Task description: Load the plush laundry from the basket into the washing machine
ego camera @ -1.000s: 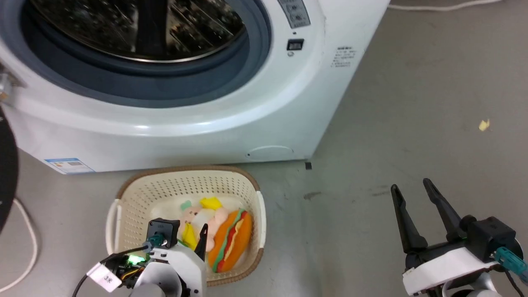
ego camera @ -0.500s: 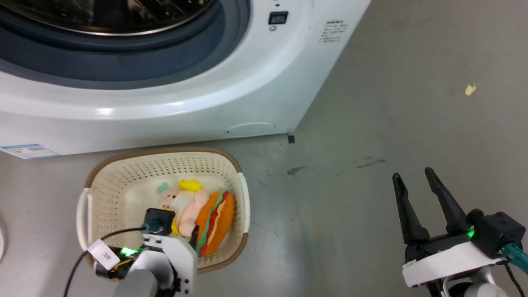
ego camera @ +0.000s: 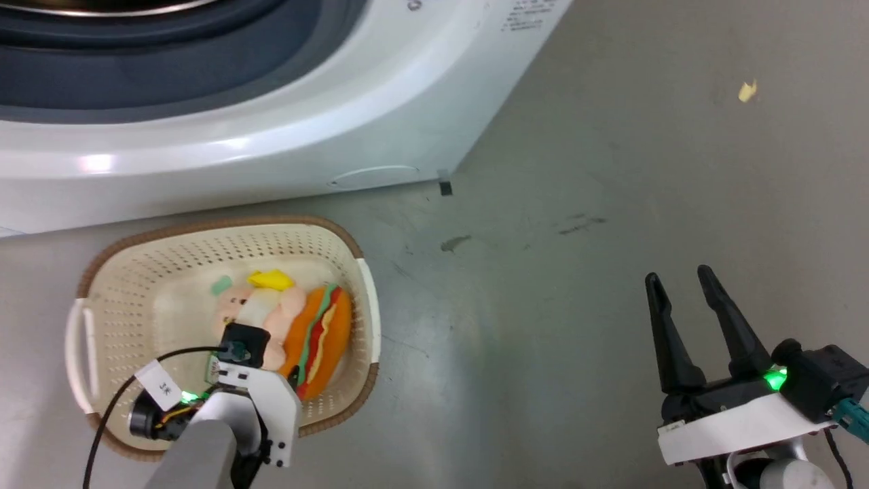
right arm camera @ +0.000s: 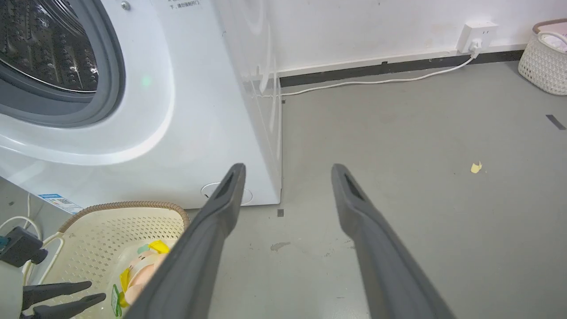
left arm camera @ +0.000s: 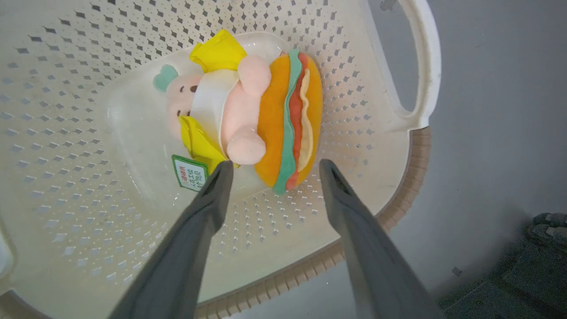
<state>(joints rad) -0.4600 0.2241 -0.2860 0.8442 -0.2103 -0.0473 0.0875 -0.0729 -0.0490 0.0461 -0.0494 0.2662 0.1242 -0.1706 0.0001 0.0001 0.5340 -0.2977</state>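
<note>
Grey floor [ego camera: 577, 305]; basket [ego camera: 122, 272] holds pink doll [ego camera: 261, 316], bun plush [ego camera: 322, 339]; left gripper [left arm camera: 270, 166] spread

Washing machine [ego camera: 271, 136] opening cut by top edge; pink doll [ego camera: 271, 312] partly behind left arm [ego camera: 254, 407]; tag [left arm camera: 189, 173] print unreadable.

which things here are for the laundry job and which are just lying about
Job:
pink plush doll with yellow parts
orange bun-shaped plush with red and green stripes
cream perforated plastic basket
white front-loading washing machine
open left gripper

Lying about:
small yellow scrap
white cable
white wall socket
white woven basket
</note>
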